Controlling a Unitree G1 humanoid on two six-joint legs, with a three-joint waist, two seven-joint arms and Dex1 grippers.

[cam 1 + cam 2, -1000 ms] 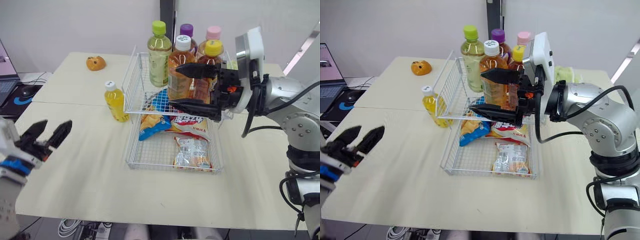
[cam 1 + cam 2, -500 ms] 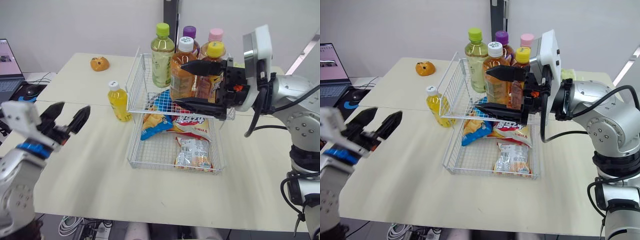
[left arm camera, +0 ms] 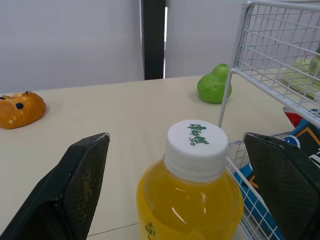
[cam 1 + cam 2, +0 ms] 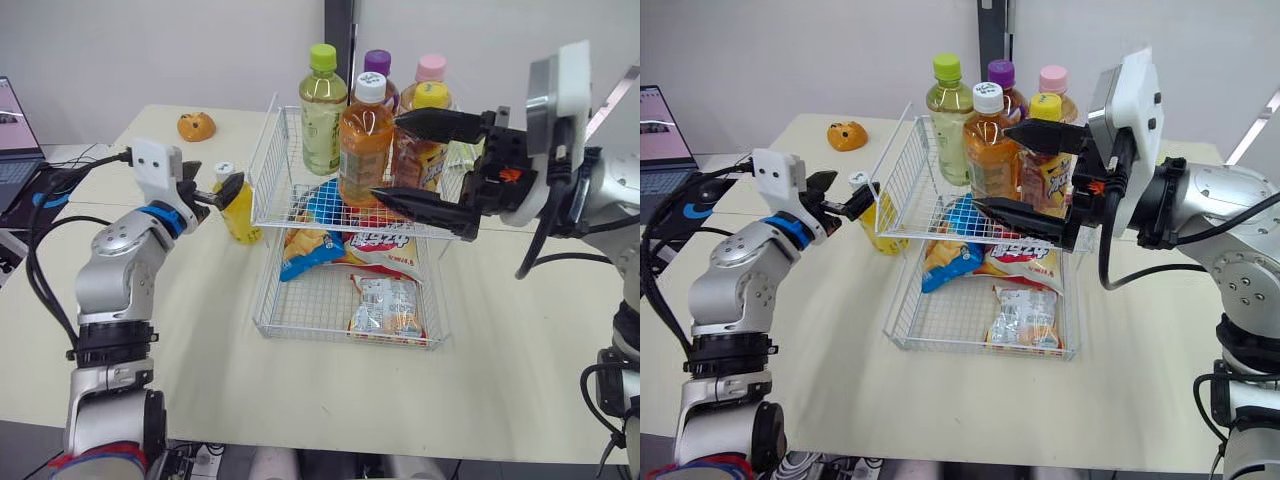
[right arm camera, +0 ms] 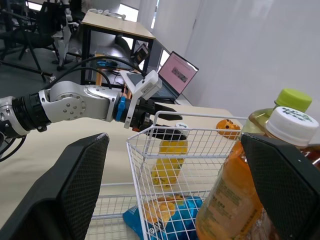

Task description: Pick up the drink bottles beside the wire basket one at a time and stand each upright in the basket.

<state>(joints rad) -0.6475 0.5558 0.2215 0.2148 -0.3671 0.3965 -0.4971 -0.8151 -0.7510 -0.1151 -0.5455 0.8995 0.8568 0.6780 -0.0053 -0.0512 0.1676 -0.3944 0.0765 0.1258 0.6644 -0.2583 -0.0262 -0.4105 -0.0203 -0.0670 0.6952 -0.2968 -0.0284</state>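
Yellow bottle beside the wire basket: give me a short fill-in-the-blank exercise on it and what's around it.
The small yellow bottle beside the wire basket has a ____ cap.
The left gripper has its fingers ____, one on each side of that cap.
The orange tea bottle stands upright ____ the basket.
The pear seen past the basket's corner is ____.
Missing words: white; open; inside; green.
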